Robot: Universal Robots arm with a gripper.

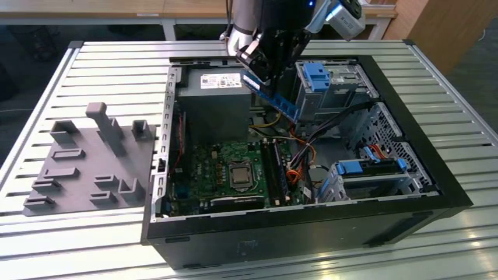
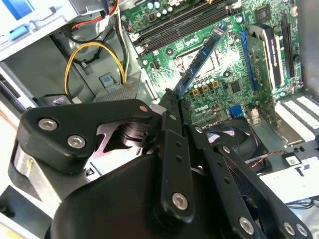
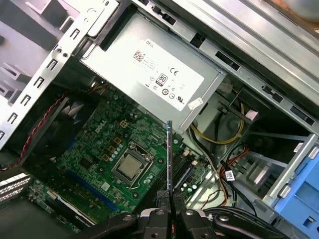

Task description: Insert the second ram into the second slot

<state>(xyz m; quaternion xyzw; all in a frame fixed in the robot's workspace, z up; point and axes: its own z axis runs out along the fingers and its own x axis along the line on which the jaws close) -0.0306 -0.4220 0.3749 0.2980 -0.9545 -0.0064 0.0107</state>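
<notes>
open computer case [image 1: 311,224] mid-frame on a slatted table [image 1: 109,64]; grey moulded tray [image 1: 78,175] at the exterior view's left; power supply [image 1: 214,102] above the green motherboard [image 1: 210,169]

**Ram stick held edge-on beside the processor**

The gripper [image 3: 170,201] clamps the second ram [image 3: 169,159] between its dark fingers. The stick shows edge-on, as a thin line reaching away from the fingertips. That line passes just beside the processor [image 3: 130,167], on the side where the memory slots [image 3: 185,173] lie on the green motherboard [image 3: 94,144]. How high the stick is above the board cannot be told. Its far end points toward the grey power supply [image 3: 149,64], which sits beyond the processor, past the board's edge. Yellow wires [image 3: 224,137] curl farther from the processor than the slots. A red and black cable [image 3: 37,132] runs on the processor's opposite side. A light-blue drive-bay clip [image 3: 299,199] stands well apart from it.
</notes>
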